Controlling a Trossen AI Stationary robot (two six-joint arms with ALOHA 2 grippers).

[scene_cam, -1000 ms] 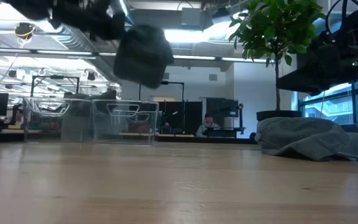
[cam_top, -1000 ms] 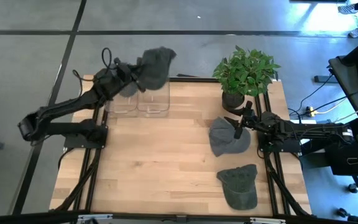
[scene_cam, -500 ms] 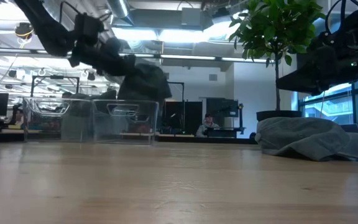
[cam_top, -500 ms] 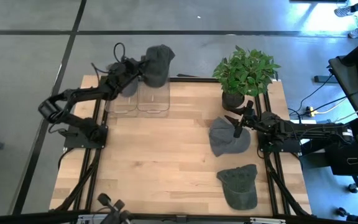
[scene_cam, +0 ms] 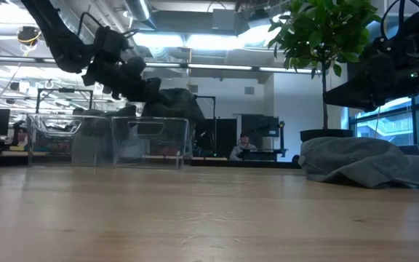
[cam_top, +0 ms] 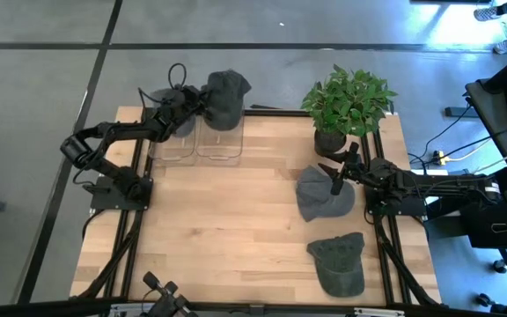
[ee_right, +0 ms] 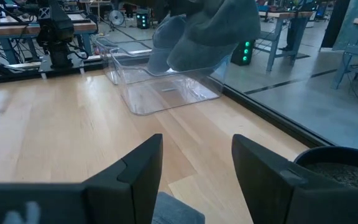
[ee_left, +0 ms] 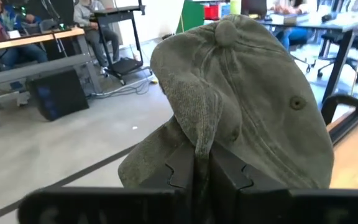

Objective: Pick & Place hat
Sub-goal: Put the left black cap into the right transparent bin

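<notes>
One limp cloth cap point(ee_left: 241, 106) (light, floppy) hangs pinched in the left gripper point(ee_left: 202, 163); right gripper point(ee_right: 194, 163) gapes apart.

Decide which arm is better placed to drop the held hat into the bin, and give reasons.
Left: the left gripper is shut on the hat over the bin. The right gripper sits open across the table.
</notes>
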